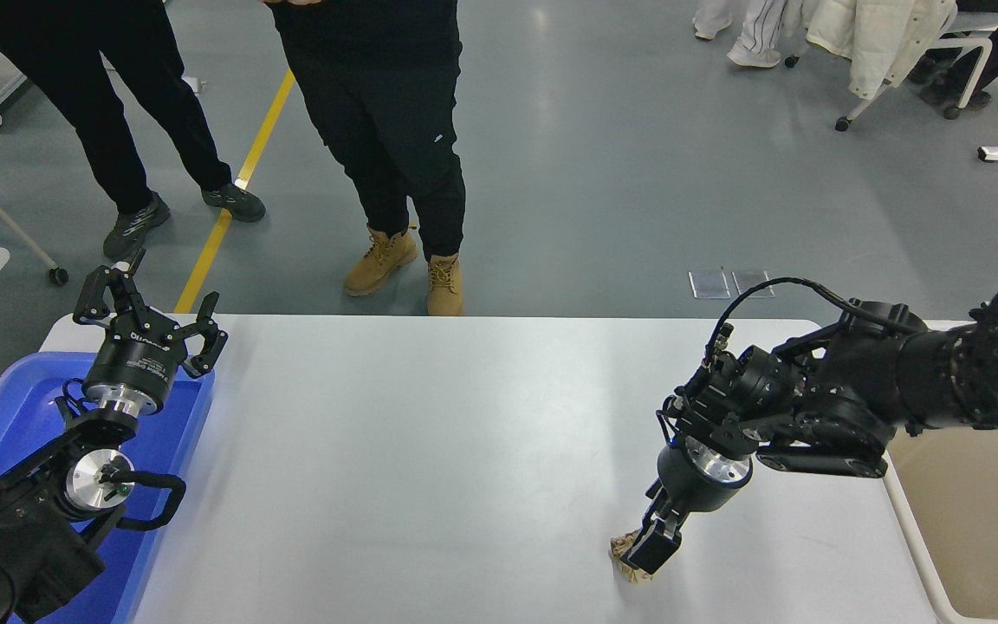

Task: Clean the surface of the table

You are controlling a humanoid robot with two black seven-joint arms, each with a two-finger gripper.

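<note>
The white table surface (421, 451) fills the lower middle of the head view. A crumpled brown paper ball (625, 555) lies on it near the front edge, right of centre. My right gripper (653, 548) points down and hovers just above the ball, covering most of it; it does not grip it yet. My left gripper (152, 299) is open and empty, parked at the lower left above the blue tray.
A blue plastic tray (5, 407) stands at the table's left end. A beige-white rimmed bin (975, 520) stands off the right end. Two people (395, 130) stand on the grey floor beyond the far edge. A chair with a coat (880, 43) is at the top right.
</note>
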